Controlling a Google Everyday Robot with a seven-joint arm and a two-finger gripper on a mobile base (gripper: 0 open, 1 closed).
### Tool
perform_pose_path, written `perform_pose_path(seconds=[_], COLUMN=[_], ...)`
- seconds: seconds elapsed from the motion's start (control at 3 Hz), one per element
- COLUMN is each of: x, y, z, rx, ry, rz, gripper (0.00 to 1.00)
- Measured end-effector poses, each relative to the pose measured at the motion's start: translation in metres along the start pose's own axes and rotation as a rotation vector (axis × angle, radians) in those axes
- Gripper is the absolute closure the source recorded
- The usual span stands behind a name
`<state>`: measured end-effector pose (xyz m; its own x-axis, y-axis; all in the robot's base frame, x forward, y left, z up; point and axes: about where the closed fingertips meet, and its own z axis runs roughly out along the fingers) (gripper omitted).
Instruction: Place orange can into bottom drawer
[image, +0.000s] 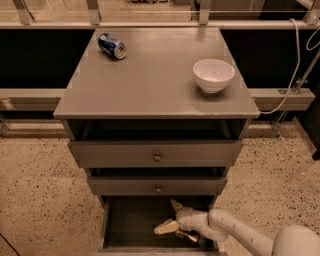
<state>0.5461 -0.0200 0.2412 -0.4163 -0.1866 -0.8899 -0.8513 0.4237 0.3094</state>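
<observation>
Inside bottom drawer (129, 226) | tool (167, 218), jaws spread | orange can (186, 236) mostly hidden beneath it

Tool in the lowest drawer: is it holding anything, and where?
Holding nothing: the tool sits inside the bottom drawer, and no clear grip on anything shows.

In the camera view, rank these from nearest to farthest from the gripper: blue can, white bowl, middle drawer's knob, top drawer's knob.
The gripper is inside the open bottom drawer.
1. Middle drawer's knob, just above it.
2. Top drawer's knob, higher up the front.
3. White bowl, up top, right side.
4. Blue can, up top, back left corner.
</observation>
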Motion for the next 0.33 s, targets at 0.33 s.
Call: perform_pose_path(seconds=[0.33], x=[0.0], y=[0.0], z=[0.0], rx=[0.0], ry=[0.0], rz=[0.0], gripper=[0.0])
